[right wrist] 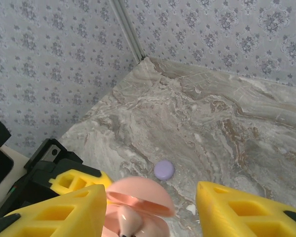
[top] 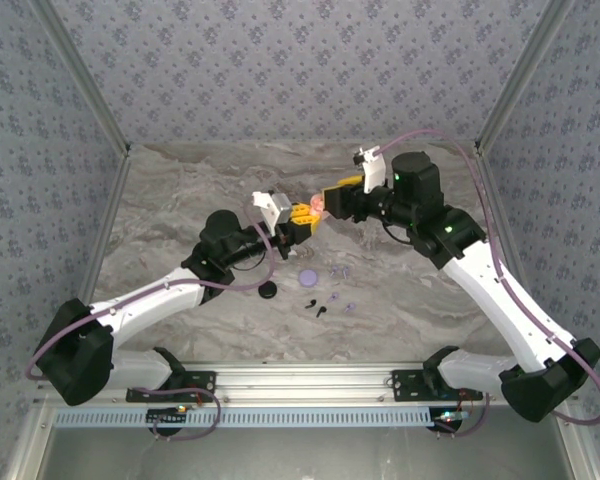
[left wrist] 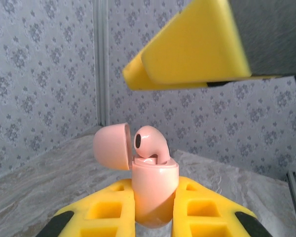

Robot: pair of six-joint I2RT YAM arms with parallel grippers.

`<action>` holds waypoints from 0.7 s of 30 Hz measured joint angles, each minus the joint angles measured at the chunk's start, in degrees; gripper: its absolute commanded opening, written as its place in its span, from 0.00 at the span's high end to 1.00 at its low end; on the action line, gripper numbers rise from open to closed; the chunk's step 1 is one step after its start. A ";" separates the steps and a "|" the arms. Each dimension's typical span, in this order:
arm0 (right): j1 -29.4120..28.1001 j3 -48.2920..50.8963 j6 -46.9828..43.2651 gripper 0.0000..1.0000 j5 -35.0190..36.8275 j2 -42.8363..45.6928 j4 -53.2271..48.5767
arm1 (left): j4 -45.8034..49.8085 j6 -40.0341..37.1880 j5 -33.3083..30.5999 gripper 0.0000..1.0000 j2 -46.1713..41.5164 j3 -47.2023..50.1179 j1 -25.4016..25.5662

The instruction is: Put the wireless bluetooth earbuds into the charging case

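Pink earbud [left wrist: 150,143] stands in its open case [left wrist: 155,192], seemingly not fully seated.
Left gripper [left wrist: 154,210] clamps the case, right gripper [right wrist: 150,212] gapes above; lilac buds [top: 337,272] and black buds [top: 311,303] lie loose mid-way across the table [top: 180,180].

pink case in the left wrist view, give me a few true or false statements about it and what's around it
1. The left fingers clamp the pink charging case. True.
2. The case's lid is shut. False: it is swung open.
3. A pale pink earbud sits in the case. True.
4. The right fingers grip the lilac round case. False: it lies on the table, and those fingers stand apart on either side of the pink case.
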State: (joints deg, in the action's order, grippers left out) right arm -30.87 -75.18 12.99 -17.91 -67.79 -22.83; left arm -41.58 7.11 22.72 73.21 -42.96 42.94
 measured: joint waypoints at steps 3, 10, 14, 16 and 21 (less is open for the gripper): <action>1.68 -0.44 0.92 0.39 -1.16 0.31 -1.95 | -2.64 1.18 -0.24 1.00 0.04 0.46 0.00; 2.05 -4.68 1.05 0.38 -1.42 0.07 -7.80 | -6.78 2.56 -0.42 1.00 0.72 0.46 0.00; 2.43 -5.03 1.20 0.38 -1.42 -0.35 -8.96 | -7.10 2.62 -0.39 1.00 1.27 0.46 0.00; 2.69 -5.03 1.33 0.38 -1.46 -1.07 -9.14 | -7.19 2.62 -0.39 1.00 1.29 0.46 0.00; 3.15 -5.03 1.79 0.34 -2.38 -2.19 -9.16 | -7.48 2.62 -0.39 1.00 1.29 0.46 0.00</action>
State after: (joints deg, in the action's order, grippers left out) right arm -27.73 -80.20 14.79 -20.29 -69.97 -31.99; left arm -49.06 9.74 22.33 74.50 -42.50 42.94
